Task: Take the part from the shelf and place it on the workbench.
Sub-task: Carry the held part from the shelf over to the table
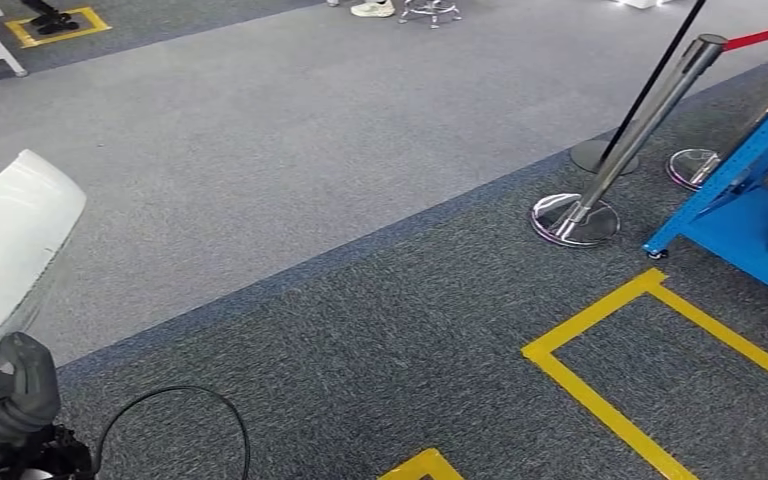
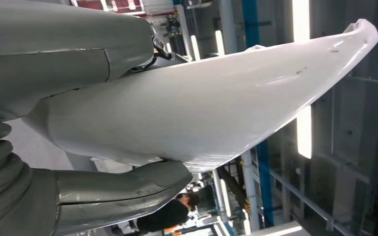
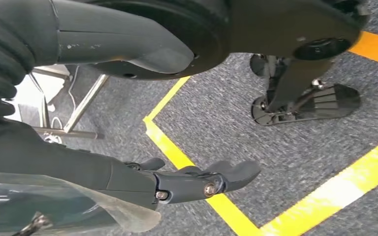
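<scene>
The part (image 1: 10, 255) is a large white, smooth, curved shell at the left edge of the head view. My left hand (image 1: 10, 390) holds it from below. In the left wrist view the same white part (image 2: 211, 103) is clamped between the thick grey thumb (image 2: 123, 194) and the rest of my left hand (image 2: 44, 59). My right hand (image 3: 187, 182) hangs over the carpet with its fingers stretched out and apart, and it holds nothing.
A blue metal rack (image 1: 750, 215) with a low board stands at the right edge. Before it stand chrome barrier posts (image 1: 615, 150) on round bases, with a red belt. Yellow tape (image 1: 600, 400) marks boxes on the grey carpet. A black cable (image 1: 175, 410) loops near my left arm.
</scene>
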